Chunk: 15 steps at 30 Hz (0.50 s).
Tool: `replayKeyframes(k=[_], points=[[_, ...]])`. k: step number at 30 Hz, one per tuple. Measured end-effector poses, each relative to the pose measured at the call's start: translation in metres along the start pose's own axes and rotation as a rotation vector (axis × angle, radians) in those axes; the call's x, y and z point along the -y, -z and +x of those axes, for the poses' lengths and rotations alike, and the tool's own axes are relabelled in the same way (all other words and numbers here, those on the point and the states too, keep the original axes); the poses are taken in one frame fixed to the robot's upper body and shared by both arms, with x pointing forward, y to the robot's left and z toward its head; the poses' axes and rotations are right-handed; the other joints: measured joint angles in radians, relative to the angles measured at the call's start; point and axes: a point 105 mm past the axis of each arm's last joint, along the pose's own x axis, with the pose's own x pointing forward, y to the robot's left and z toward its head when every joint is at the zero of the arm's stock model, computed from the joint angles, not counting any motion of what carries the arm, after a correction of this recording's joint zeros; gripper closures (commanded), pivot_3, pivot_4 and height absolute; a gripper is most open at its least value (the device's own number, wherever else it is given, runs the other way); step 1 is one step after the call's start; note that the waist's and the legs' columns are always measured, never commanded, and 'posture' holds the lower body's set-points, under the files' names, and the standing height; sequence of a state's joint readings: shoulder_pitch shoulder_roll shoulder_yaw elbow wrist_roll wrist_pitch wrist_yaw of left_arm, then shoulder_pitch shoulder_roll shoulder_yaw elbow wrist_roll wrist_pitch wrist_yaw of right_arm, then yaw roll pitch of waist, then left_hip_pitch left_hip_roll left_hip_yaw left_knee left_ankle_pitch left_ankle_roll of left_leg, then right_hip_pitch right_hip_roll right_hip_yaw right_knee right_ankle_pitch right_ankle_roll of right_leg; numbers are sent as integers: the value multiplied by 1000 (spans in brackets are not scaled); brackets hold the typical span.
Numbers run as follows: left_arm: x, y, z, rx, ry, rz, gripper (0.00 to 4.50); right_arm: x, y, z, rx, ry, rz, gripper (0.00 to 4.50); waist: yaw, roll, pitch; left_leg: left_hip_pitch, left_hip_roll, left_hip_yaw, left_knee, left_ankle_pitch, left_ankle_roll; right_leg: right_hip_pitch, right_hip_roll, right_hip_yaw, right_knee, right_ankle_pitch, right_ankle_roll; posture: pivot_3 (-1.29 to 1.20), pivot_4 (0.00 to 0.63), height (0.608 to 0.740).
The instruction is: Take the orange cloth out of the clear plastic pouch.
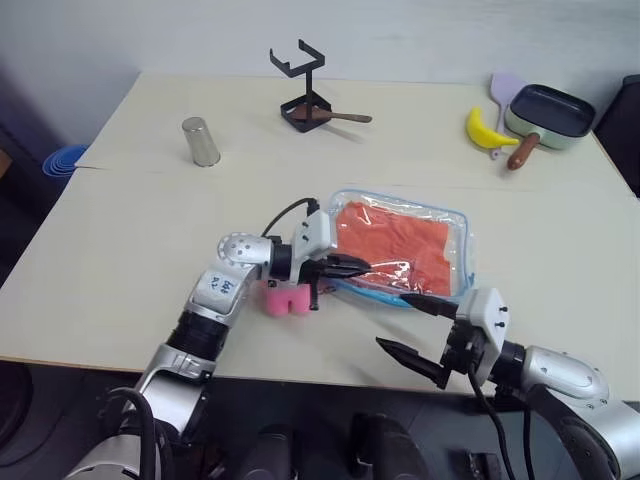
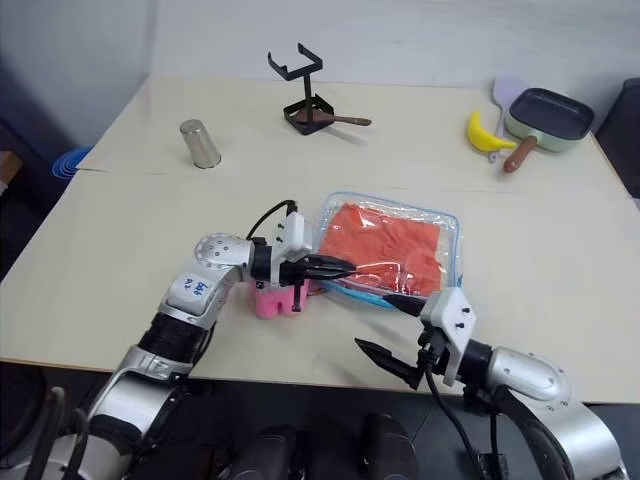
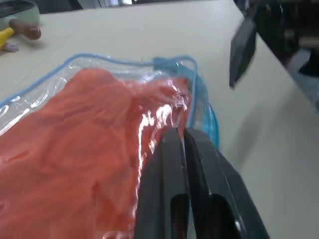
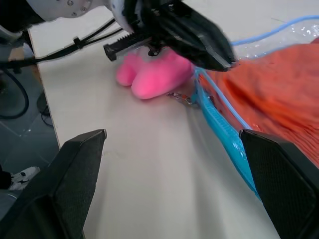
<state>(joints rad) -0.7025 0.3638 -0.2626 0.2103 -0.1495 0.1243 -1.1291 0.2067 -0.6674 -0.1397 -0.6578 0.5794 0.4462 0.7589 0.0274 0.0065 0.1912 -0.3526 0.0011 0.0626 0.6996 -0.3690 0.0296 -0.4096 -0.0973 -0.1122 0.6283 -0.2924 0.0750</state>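
Since the orange cloth (image 1: 392, 243) is sitting inside the clear plastic pouch (image 1: 452, 222), the left gripper (image 1: 352, 268) is poised, shut and empty, above the pouch's edge, probably to lift its mouth, while the right gripper (image 1: 415, 330) is gaping wide, empty, just beside it.

Soft, matt, slightly fuzzy orange-red cloth (image 1: 395, 240) under a clear, glossy, crinkled plastic pouch (image 1: 455, 225) with light blue edging. Fluffy pink plush toy (image 1: 285, 298). Smooth, matt cream tabletop (image 1: 150, 220). Shiny metal cup (image 1: 200, 141). Matt black wire stand (image 1: 300, 85). Pale green pan (image 1: 548, 112) with a dark inside and a wood-looking brown handle. Smooth yellow banana-shaped piece (image 1: 480, 128). Matt black fingers on the left gripper (image 1: 362, 266) and the right gripper (image 1: 412, 332).
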Motion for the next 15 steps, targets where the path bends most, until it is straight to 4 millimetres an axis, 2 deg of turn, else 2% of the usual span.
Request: replayKeyframes(k=[6, 9, 12, 15], points=[[11, 4, 2, -46, 57, 166, 1775, 16, 3, -50, 15, 138, -122, 0, 8, 0, 0, 0, -2, 0, 0, 0, 2, 0, 0, 0, -1, 1, 1, 0, 150, 740], [9, 8, 6, -62, 34, 207, 1775, 16, 18, -70, -39, 177, -116, 0, 8, -1, 0, 0, -1, 1, 0, 0, 2, 1, 0, 1, 0, 1, 1, 0, 150, 740], [5, 18, 12, -80, -4, 188, 1775, 16, 28, -80, -64, 200, -106, 0, 1, -1, 0, 1, -1, 2, 0, 0, 2, 0, -1, 2, 0, 1, 1, 0, 150, 740], [1, 18, 17, -71, -25, 175, 2376, 17, 29, -81, -54, 217, -111, 0, -4, -1, 0, 2, 0, 2, 0, 0, 2, 0, -1, 3, 0, 1, 1, 0, 150, 740]])
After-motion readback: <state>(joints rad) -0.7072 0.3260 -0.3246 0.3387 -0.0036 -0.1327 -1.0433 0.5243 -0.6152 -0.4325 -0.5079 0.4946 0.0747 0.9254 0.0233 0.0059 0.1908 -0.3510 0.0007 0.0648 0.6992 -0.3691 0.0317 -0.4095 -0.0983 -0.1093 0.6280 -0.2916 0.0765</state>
